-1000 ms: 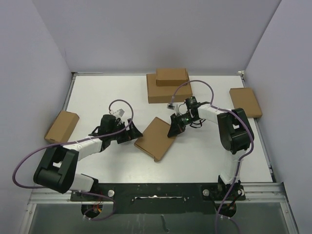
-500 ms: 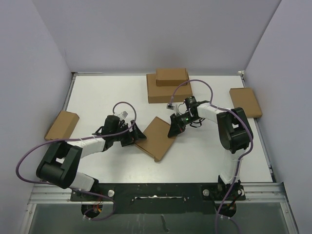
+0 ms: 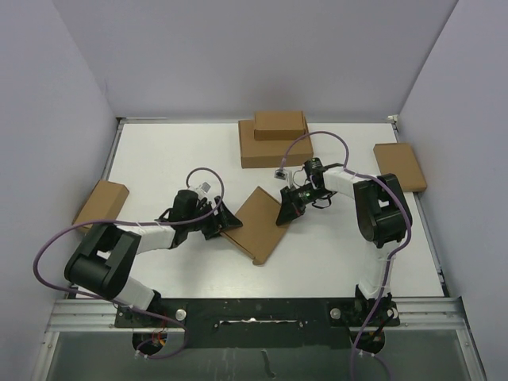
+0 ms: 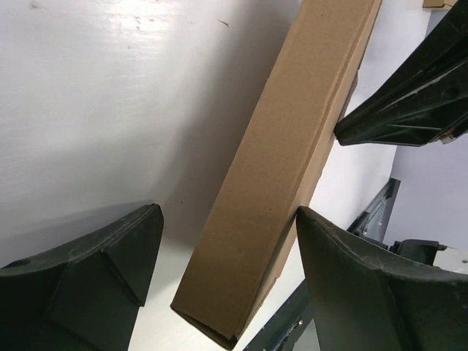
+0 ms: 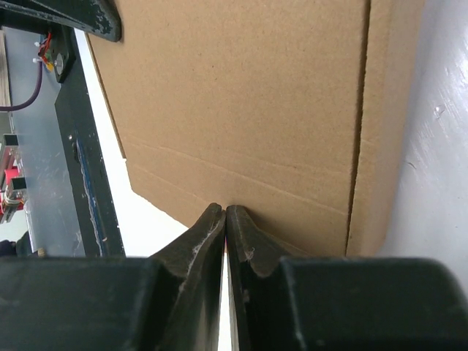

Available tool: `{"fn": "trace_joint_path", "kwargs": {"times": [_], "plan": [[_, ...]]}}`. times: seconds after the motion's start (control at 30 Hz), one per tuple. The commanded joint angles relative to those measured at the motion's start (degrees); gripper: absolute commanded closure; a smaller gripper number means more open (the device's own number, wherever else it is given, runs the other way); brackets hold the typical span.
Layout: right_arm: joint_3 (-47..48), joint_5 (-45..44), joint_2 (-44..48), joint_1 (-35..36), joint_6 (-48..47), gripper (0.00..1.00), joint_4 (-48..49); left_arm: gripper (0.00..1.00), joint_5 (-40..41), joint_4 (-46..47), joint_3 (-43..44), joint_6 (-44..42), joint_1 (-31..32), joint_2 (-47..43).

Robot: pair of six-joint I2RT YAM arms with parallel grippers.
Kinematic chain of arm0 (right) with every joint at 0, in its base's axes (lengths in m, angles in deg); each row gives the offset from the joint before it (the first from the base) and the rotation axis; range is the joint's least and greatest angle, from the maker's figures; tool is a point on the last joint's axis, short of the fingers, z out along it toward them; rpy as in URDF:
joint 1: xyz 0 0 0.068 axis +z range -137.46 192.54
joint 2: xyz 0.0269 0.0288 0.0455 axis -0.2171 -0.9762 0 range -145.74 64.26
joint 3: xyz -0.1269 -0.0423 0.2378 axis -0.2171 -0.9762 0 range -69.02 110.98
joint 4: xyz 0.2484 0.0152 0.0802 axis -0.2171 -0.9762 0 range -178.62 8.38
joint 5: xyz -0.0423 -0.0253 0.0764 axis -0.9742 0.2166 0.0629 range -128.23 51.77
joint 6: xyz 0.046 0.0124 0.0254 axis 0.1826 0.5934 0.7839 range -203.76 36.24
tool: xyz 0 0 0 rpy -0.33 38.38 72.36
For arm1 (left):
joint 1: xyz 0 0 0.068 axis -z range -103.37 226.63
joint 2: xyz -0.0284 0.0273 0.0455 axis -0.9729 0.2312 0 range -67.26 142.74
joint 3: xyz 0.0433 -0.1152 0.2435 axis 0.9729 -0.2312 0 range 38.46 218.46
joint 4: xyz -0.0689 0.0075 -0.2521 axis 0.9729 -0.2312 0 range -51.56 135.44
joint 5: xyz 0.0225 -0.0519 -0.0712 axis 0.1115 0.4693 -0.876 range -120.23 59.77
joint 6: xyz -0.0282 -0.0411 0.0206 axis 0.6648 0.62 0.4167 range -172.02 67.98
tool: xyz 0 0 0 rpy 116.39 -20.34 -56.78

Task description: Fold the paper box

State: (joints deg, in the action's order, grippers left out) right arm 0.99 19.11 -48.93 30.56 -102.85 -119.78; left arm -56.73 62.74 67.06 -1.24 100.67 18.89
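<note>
The paper box (image 3: 258,222) is a flat, closed brown cardboard mailer lying askew at the table's middle. My left gripper (image 3: 223,219) is open at its left side. In the left wrist view the box's side wall (image 4: 285,168) runs between the two spread fingers (image 4: 228,219), and the right finger touches it. My right gripper (image 3: 285,213) is shut at the box's right edge. In the right wrist view its closed fingertips (image 5: 225,212) press against the box's cardboard face (image 5: 241,95).
A wide brown box (image 3: 275,151) with a smaller one (image 3: 279,125) stacked on it stands at the back. Another brown box (image 3: 399,165) lies at the right edge and one (image 3: 101,205) at the left edge.
My left gripper has moved right, up to the box's left side, and now straddles its wall. The right gripper and the box have shifted slightly.
</note>
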Motion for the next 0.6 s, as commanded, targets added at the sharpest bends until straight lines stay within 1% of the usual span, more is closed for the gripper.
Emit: {"fn": "trace_joint_path", "kwargs": {"times": [0.0,0.1,0.23,0.3,0.37,0.5,0.57], "plan": [[0.6,-4.9,-1.5,-0.3,-2.1,0.92,0.1,0.29,-1.3,9.2,-0.6,2.5,1.7,1.3],[0.7,-4.7,-1.6,-0.3,-2.2,0.92,0.0,0.34,-1.3,11.7,-0.5,2.7,3.1,2.0],[0.9,-4.5,-1.9,-0.3,-2.4,0.92,-0.2,0.45,-1.9,14.2,-0.4,2.6,4.1,3.1],[1.0,-4.3,-1.8,-0.3,-2.6,0.92,-0.2,0.50,-2.0,14.4,-0.3,2.4,4.4,3.1],[1.0,-3.9,-1.8,-0.3,-2.8,0.92,-0.4,0.52,-2.0,14.4,-0.1,1.7,4.8,2.7],[1.5,-2.3,-1.4,-0.3,-3.6,0.90,-1.0,0.67,-2.3,14.9,0.0,0.4,5.2,1.6],[1.8,-0.7,-0.8,-0.6,-4.3,0.88,-1.5,0.69,-2.7,15.1,0.1,-0.3,5.3,0.8]]}}
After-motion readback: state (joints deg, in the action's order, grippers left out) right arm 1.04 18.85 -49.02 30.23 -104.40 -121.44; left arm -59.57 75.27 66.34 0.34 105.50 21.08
